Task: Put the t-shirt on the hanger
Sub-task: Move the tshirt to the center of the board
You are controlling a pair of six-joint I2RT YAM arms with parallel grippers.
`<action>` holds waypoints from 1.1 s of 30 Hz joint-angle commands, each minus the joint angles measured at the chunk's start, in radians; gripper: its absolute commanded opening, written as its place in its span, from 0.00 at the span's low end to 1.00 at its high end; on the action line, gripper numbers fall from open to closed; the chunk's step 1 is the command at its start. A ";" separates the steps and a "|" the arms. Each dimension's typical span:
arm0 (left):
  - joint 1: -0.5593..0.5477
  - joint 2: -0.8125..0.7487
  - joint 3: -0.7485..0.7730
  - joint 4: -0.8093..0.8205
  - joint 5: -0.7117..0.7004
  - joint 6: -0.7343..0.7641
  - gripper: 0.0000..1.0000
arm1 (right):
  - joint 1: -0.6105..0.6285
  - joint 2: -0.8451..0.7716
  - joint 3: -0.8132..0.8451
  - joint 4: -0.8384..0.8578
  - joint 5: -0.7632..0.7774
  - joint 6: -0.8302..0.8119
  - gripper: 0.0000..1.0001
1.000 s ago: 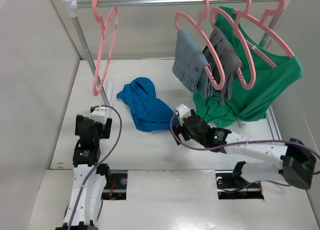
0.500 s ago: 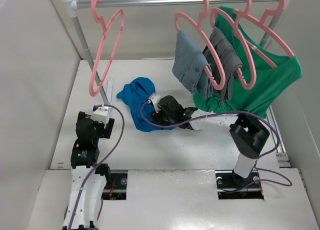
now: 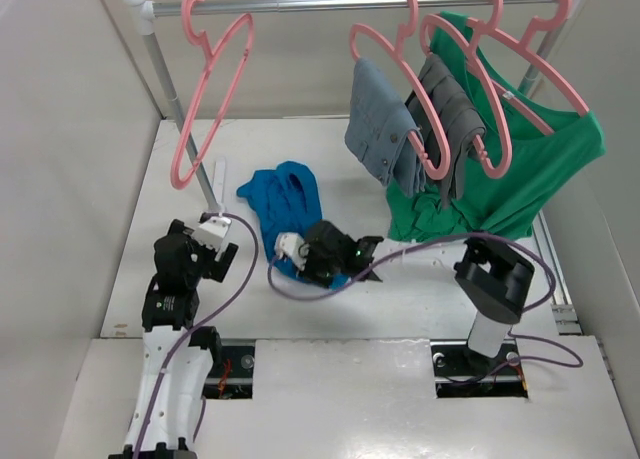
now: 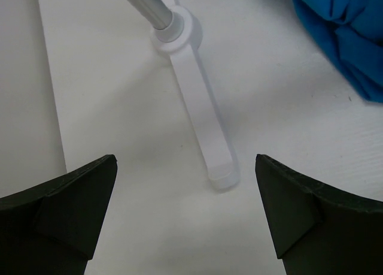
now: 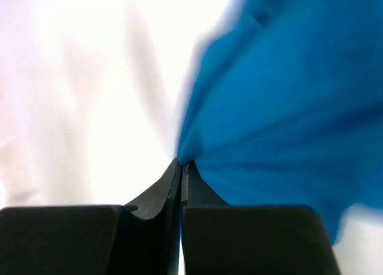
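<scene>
Top and wrist views. The t-shirt (image 3: 291,201) lay crumpled on the desk (image 3: 250,314), left of centre and to the right of the rack's left post. We saw the right gripper (image 5: 181,167) clenched on the shirt's near hem: blue cloth fanned out from the pinch point where its two fingertips met, most of it to one side of them. The left gripper (image 4: 184,167) hung with jaws released, wide apart over bare desk near the left edge. The rack foot (image 4: 200,125) lay between them, and the shirt was well clear to one side. The hanger (image 3: 177,167) hung bare from the rail (image 3: 330,1), at its left end.
</scene>
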 commanded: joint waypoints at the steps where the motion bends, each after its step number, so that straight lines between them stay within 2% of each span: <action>1: -0.003 0.034 0.050 0.009 0.084 0.068 1.00 | 0.182 -0.166 -0.004 -0.121 -0.074 -0.145 0.00; 3: -0.003 0.048 0.050 0.009 0.113 0.099 1.00 | 0.233 -0.228 0.028 -0.222 0.039 -0.177 0.00; 6: -0.003 0.079 0.070 -0.001 0.185 0.180 0.99 | 0.233 -0.395 0.028 -0.262 0.055 -0.190 0.00; 7: -0.003 0.088 0.083 -0.001 0.207 0.200 0.99 | 0.233 -0.430 0.028 -0.273 0.072 -0.190 0.06; 8: -0.003 0.108 0.093 -0.010 0.231 0.218 0.99 | 0.233 -0.473 0.048 -0.282 0.087 -0.179 0.30; 9: -0.003 0.121 0.104 -0.010 0.274 0.231 0.99 | 0.233 -0.483 0.057 -0.282 0.098 -0.179 0.61; 10: -0.003 0.137 0.118 -0.020 0.297 0.240 0.99 | 0.233 -0.483 0.057 -0.294 0.151 -0.164 0.78; 11: -0.003 0.155 0.144 -0.032 0.317 0.260 0.99 | 0.233 -0.492 0.057 -0.294 0.187 -0.148 0.90; 12: -0.003 0.196 0.159 -0.056 0.354 0.269 0.97 | 0.233 -0.501 0.033 -0.271 0.249 -0.135 0.96; 15: -0.028 0.287 0.201 -0.082 0.367 0.296 0.96 | 0.218 -0.485 -0.047 -0.237 0.327 -0.064 0.99; 17: -0.089 0.335 0.214 -0.083 0.312 0.297 0.95 | 0.207 -0.442 -0.047 -0.251 0.388 -0.018 0.99; 20: -0.187 0.408 0.224 -0.083 0.253 0.297 0.93 | 0.135 -0.334 -0.056 -0.279 0.405 0.072 0.91; 23: -0.252 0.457 0.224 0.008 0.232 0.188 0.94 | 0.008 -0.283 -0.102 -0.198 0.329 0.141 0.83; 24: -0.264 0.474 0.233 0.031 0.232 0.188 0.94 | -0.023 -0.283 -0.114 -0.160 0.257 0.155 0.81; 27: -0.331 0.542 0.242 0.068 0.220 0.162 0.99 | -0.113 -0.283 -0.136 -0.047 0.218 0.206 0.81; 30: -0.381 0.612 0.242 0.106 0.210 0.162 0.99 | -0.150 -0.228 -0.113 -0.038 0.239 0.215 0.84; 33: -0.391 0.678 0.242 0.143 0.219 0.172 0.99 | -0.184 -0.144 -0.075 -0.017 0.192 0.180 0.85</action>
